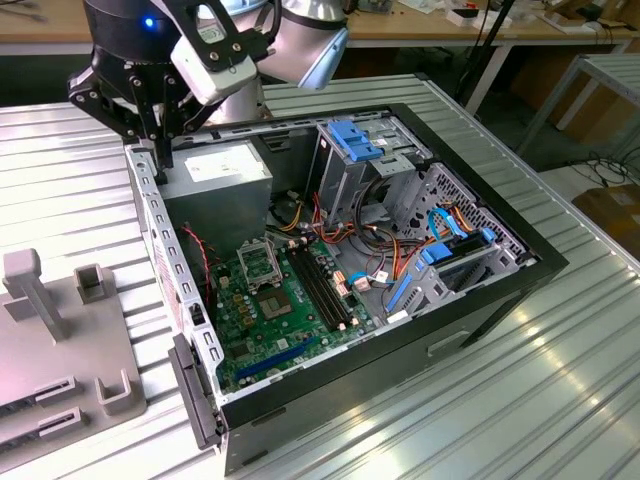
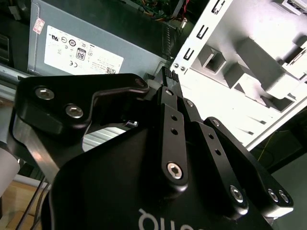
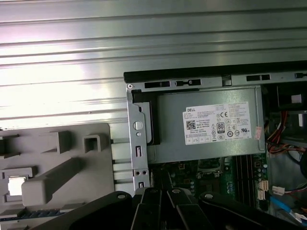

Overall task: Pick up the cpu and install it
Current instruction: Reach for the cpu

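My gripper [image 1: 160, 158] hangs shut over the back left corner of the open computer case [image 1: 480, 300], above its metal rear frame and beside the grey power supply [image 1: 225, 172]. I see nothing between the fingers [image 2: 168, 84]. A small pale square that looks like the cpu [image 3: 16, 186] lies in a recess of the grey fixture [image 3: 53, 163] outside the case. The green circuit board [image 1: 290, 320] lies on the case floor, with its square metal-framed socket [image 1: 262, 262] below the power supply [image 3: 211, 124].
The grey fixture [image 1: 60, 330] with upright holders sits on the ribbed metal table [image 1: 560, 380] at the exterior view's left. Drive cages with blue clips [image 1: 355, 140], cables and memory slots [image 1: 325, 290] crowd the case's right half. The case walls stand above the board.
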